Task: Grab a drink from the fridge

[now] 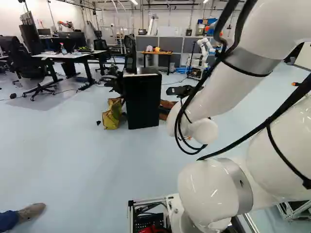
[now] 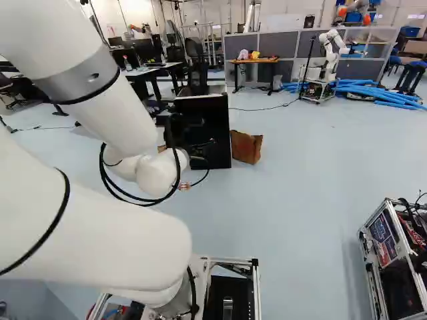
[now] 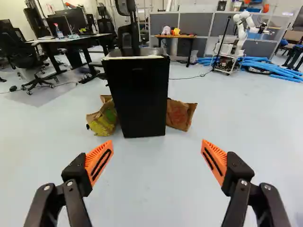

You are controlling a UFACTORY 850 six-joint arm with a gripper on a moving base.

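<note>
My gripper (image 1: 180, 91) shows as a dark shape beyond the wrist, right of the fridge (image 1: 142, 101) in the left base view; in the right base view it overlaps the fridge's dark front. Seen from the wrist, the gripper (image 3: 157, 144) has its orange-padded fingers spread wide, with only floor between them. The small black fridge (image 3: 137, 97) stands upright on the floor some way ahead of the fingers, its door closed. Its inside is hidden, and no drink can be seen in it.
Brown paper bags (image 3: 180, 115) and a yellow-printed bag (image 3: 104, 118) flank the fridge. Desks (image 3: 71, 40) and office chairs are behind it. Another robot (image 3: 241, 30) stands farther back by blue tubes (image 3: 270, 66). A metal-framed cart (image 2: 390, 257) is at the right of the right base view.
</note>
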